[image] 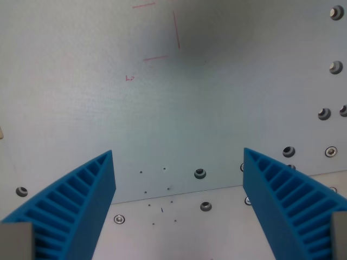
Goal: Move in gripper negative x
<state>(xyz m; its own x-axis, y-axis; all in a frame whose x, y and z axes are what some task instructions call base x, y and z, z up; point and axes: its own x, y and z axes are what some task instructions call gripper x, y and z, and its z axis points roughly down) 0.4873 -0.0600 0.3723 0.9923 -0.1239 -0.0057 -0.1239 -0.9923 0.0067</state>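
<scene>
My gripper (178, 162) is open, with nothing between its two blue ribbed fingers. One finger (81, 200) rises from the wrist view's lower left, the other (287, 195) from the lower right. They hang above a pale grey metal plate (162, 108). Thin red pen lines (176, 30) are drawn on the plate near the top of the view.
Several screws and bolt holes dot the plate: one (200, 173) between the fingers, one (205, 206) just below a seam, others along the wrist view's right edge (335, 67). A plate seam (179, 194) runs across the lower part.
</scene>
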